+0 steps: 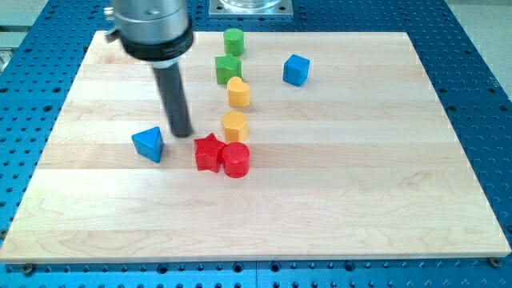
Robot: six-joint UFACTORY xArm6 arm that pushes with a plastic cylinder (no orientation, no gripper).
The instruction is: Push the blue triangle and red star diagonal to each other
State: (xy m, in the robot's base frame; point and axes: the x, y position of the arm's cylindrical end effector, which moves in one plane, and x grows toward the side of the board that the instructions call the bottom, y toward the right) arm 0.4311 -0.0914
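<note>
The blue triangle (149, 144) lies on the wooden board (360, 192), left of centre. The red star (208, 152) lies to its right, a little lower, touching a red cylinder (235, 160) on its right side. My tip (182, 133) rests on the board between the blue triangle and the red star, slightly above both, close to the star's upper left and not clearly touching either.
A yellow hexagon-like block (234, 126) sits just above the red pair. Above it stand a yellow heart (238, 93), a green star (227, 69) and a green cylinder (233, 40). A blue cube (296, 70) lies at the upper right.
</note>
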